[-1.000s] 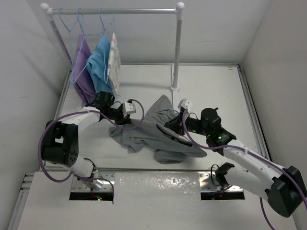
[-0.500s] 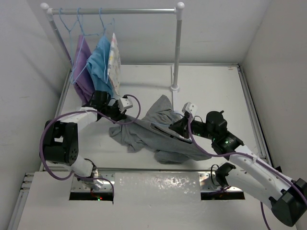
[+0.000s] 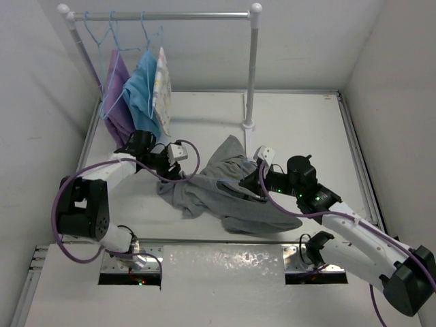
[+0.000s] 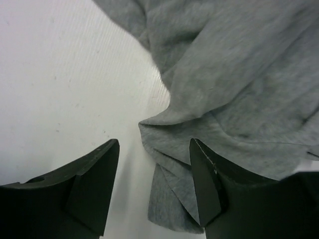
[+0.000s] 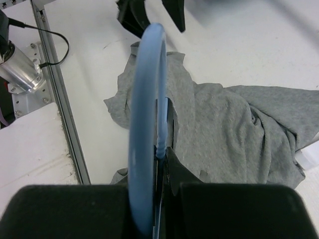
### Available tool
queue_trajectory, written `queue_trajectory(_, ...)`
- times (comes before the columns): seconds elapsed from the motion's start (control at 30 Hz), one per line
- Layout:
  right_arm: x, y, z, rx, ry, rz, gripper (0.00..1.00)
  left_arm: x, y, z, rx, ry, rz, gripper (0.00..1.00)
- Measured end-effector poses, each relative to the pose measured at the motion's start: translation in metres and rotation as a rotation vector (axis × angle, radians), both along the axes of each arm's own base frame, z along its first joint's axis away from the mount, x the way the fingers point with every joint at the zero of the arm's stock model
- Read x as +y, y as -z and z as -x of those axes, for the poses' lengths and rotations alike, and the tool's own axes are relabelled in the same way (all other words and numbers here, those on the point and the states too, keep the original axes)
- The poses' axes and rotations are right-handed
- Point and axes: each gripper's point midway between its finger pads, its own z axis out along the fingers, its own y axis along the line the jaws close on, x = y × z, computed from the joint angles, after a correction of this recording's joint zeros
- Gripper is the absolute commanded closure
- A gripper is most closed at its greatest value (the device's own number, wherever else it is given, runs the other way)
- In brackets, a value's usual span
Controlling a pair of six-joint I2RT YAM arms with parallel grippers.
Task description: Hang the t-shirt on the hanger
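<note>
The t-shirt (image 3: 216, 192) lies on the table (image 3: 306, 129), hanger (image 5: 146, 99) above it, rack (image 3: 163, 15) behind.

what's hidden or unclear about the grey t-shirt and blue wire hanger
Light-blue wire hanger: right wrist view shows only a blurred curve; the rest hidden behind the right gripper.
Crumpled grey t-shirt: neck opening lost in folds, every view.
Left gripper: in top view, fingertips too small and dark to separate.
</note>
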Motion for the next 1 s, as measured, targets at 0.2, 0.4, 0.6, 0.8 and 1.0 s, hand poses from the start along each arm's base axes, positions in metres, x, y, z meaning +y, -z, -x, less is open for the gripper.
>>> queue_trajectory(0.2,0.005,0.003,-0.004,0.021,-0.001,-0.007,1.0,-0.023,-0.051,0.019,-0.085,0.103,0.073,0.4)
queue_trajectory(0.4,0.014,-0.005,-0.008,0.017,-0.021,-0.052,1.0,-0.094,-0.107,0.061,-0.194,0.292,0.159,0.39)
queue_trajectory(0.6,0.021,-0.012,-0.008,0.022,-0.048,-0.08,1.0,-0.137,-0.122,0.078,-0.179,0.383,0.201,0.42)
queue_trajectory(0.8,0.023,-0.017,-0.008,0.012,-0.06,-0.096,1.0,-0.156,-0.105,0.077,-0.096,0.429,0.176,0.7)
queue_trajectory(1.0,0.024,-0.02,-0.007,0.006,-0.065,-0.105,1.0,-0.164,-0.098,0.09,-0.059,0.458,0.168,1.0)
